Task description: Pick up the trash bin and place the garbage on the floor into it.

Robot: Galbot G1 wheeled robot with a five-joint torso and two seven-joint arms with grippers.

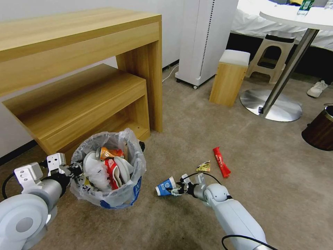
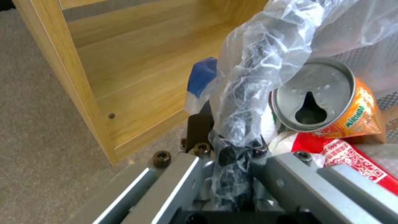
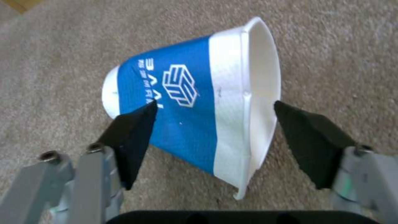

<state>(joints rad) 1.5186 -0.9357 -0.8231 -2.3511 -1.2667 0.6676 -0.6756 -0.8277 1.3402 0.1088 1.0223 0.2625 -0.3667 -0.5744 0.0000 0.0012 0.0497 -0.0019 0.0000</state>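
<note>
Nearest the head camera, the left gripper [image 1: 77,170] was clamped on the left rim of the trash bin [image 1: 114,194], its fingers [image 2: 199,137] pinching the bunched clear bag over that edge. That bin stood on the floor [image 1: 194,139] just in front of the wooden bench [image 1: 79,100], with the bench's corner leg close behind its far rim and little room on that side. Inside lay an orange can [image 2: 331,102], a white slipper [image 1: 123,170] and a red-white cup [image 1: 111,171].

To the bin's right, the right gripper [image 1: 176,190] hung low over the carpet with its fingers [image 3: 132,133] spread apart on either side of the blue-white cup [image 3: 195,109]. One pad was at the cup's blue wall and the other at its open mouth; whether they pressed it could not be told. That cup lay on its side, base toward the bin, a short gap of bare carpet between them.

Farther right, a yellow wrapper [image 1: 204,167] and a red wrapper [image 1: 221,161] lay near each other. Open carpet stretched beyond them toward the table base [image 1: 270,104] and the brown bin [image 1: 321,130] at the right edge.
</note>
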